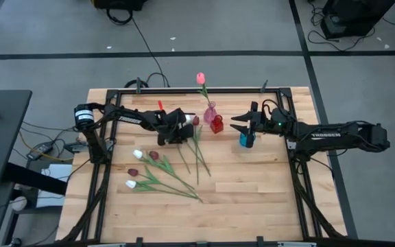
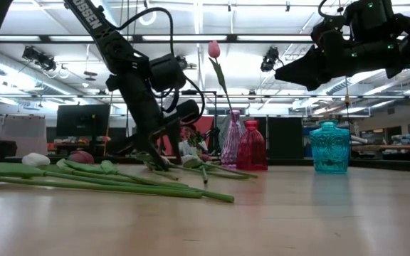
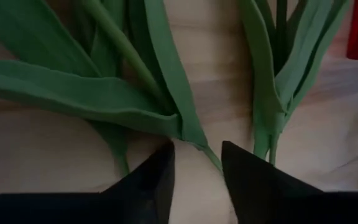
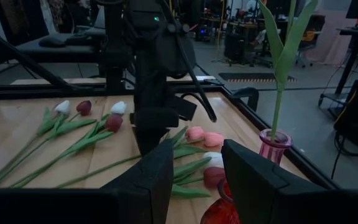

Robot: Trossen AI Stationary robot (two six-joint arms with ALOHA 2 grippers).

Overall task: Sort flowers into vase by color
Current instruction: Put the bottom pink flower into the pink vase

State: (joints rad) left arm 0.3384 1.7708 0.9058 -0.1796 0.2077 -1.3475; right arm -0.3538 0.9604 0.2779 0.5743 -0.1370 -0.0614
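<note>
Several tulips lie on the wooden table (image 1: 252, 192). White heads (image 1: 137, 154) and maroon heads (image 1: 153, 156) lie at the left, their stems (image 1: 177, 180) running toward the right. Pink heads (image 4: 194, 132) lie beside the vases. One pink tulip (image 1: 200, 78) stands by its stem in the pink vase (image 1: 210, 112). My left gripper (image 3: 197, 177) points down over the green leaves (image 3: 104, 93), open, its fingers on either side of a thin stem (image 3: 211, 158). My right gripper (image 4: 194, 180) hangs open above the blue vase (image 1: 245, 139), holding nothing.
A red vase (image 1: 217, 124) stands between the pink and blue vases at the table's far middle. The table's black frame (image 1: 101, 165) runs along its edges. Bare wood lies at the near right of the table.
</note>
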